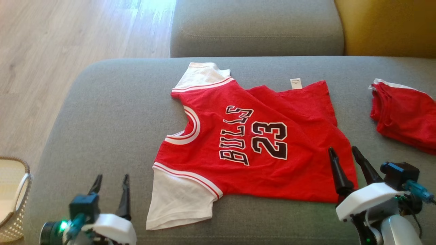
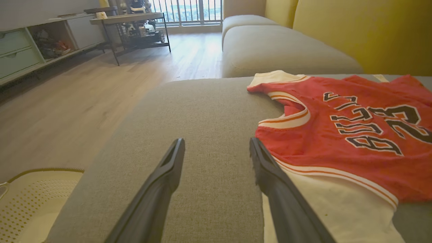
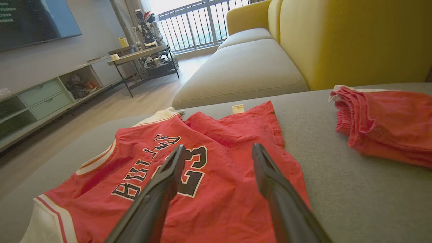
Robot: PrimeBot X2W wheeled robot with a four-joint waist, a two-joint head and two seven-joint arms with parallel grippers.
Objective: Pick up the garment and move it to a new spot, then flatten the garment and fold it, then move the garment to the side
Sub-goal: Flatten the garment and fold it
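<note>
garment: one red jersey (image 1: 252, 143) lies spread, print side up, on the grey seat cushion (image 1: 102, 109). its neck is toward the robot's left and its hem toward the right. the far hem corner is folded over, with a small white label (image 1: 296, 83) at its edge. two white sleeves, one lettered word, one number.

left gripper (image 1: 112, 177): its two fingers stand wide apart and hold nothing. it is over bare cushion, just beside the near white sleeve. in the left wrist view one finger overlaps that sleeve's edge; contact cannot be confirmed.

right gripper (image 1: 342, 148): its two fingers are spread wide and are empty, at the near hem corner of the jersey. the right wrist view places the fingers over red cloth; touching or clear of it cannot be told.

view differences: the head view and left wrist view include one perforated cream basket (image 1: 20, 190) off the cushion's left end. the head view and right wrist view include one second red garment (image 1: 405, 115), bunched, well apart from the jersey on the right. both wrist views add a metal-legged table (image 2: 128, 18) and a low cabinet with drawers (image 2: 17, 50); the right wrist view adds a dark wall screen (image 3: 33, 20).

count: two grippers, two red garments, three grey cushions, one yellow backrest (image 1: 388, 27).
</note>
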